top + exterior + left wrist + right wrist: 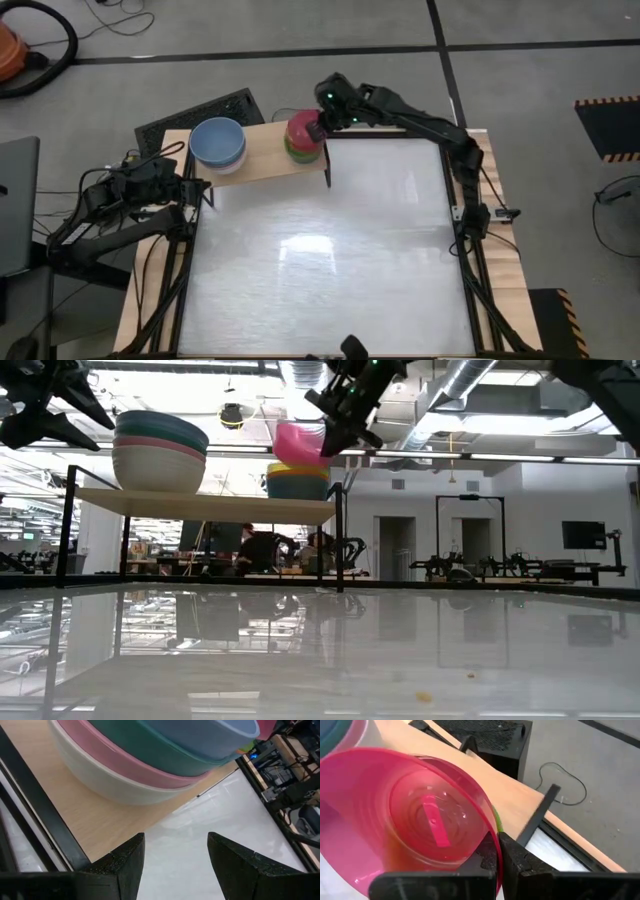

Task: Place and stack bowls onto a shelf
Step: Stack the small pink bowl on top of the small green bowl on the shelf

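The light-wood shelf [265, 160] stands at the table's far left on black legs. On its left part sits a stack of large bowls [218, 142], white, pale pink, dark green and light blue from the bottom up [160, 452] [150, 760]. On its right part is a stack of small bowls [297, 482]. My right gripper [320, 127] is shut on the magenta bowl [303, 442], tilted just over that stack. My left gripper [175, 855] is open, level with the shelf's left end, touching nothing. My right gripper pinches the magenta bowl's rim [490, 832], one finger inside the bowl and one outside. It comes slanting down from the table's right and far side. The bowl is tilted, its mouth turned toward the gripper [497, 857]. Whether its base touches the small stack below, I cannot tell.
A lime green rim [496, 817] shows under the magenta bowl. The shelf's black leg [327, 170] stands just below the right gripper. A black mesh object [200, 115] lies behind the shelf. The white tabletop [330, 260] spreads in front of it.
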You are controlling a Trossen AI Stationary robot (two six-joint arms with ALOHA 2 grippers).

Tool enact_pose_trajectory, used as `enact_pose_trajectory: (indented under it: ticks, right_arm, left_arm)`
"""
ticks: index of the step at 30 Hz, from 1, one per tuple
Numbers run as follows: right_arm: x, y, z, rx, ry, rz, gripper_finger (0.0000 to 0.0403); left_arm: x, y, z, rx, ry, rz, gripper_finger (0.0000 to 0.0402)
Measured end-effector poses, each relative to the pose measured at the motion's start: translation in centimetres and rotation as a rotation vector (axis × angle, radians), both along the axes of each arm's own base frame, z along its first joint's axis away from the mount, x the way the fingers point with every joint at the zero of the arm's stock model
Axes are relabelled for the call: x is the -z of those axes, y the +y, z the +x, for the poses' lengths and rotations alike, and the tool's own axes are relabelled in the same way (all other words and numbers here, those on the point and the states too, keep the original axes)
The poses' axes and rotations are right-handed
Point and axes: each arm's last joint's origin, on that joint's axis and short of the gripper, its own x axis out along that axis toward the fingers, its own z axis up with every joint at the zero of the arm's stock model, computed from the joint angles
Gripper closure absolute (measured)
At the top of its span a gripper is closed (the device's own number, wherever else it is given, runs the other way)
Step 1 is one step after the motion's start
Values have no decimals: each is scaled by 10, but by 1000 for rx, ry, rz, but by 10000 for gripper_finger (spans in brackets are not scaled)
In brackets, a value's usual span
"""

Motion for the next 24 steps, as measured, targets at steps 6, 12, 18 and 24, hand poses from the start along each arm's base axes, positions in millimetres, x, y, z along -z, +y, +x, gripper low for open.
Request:
enact_pose_trajectory:
  ticks: [6, 12, 18, 24]
  right_arm:
    - [1, -2, 1, 3, -1, 1, 381]
    - [3, -5, -3, 8, 10, 29, 381]
    - [3, -7, -4, -7, 4, 41, 335]
    - [3, -6, -3, -20, 2, 42, 274]
  left_arm:
    - [0, 0, 0, -9, 6, 9, 198]
    - [0, 0, 0, -11, 6, 9, 198]
    - [0, 0, 0, -12, 6, 10, 198]
    - [0, 0, 0, -11, 6, 10, 198]
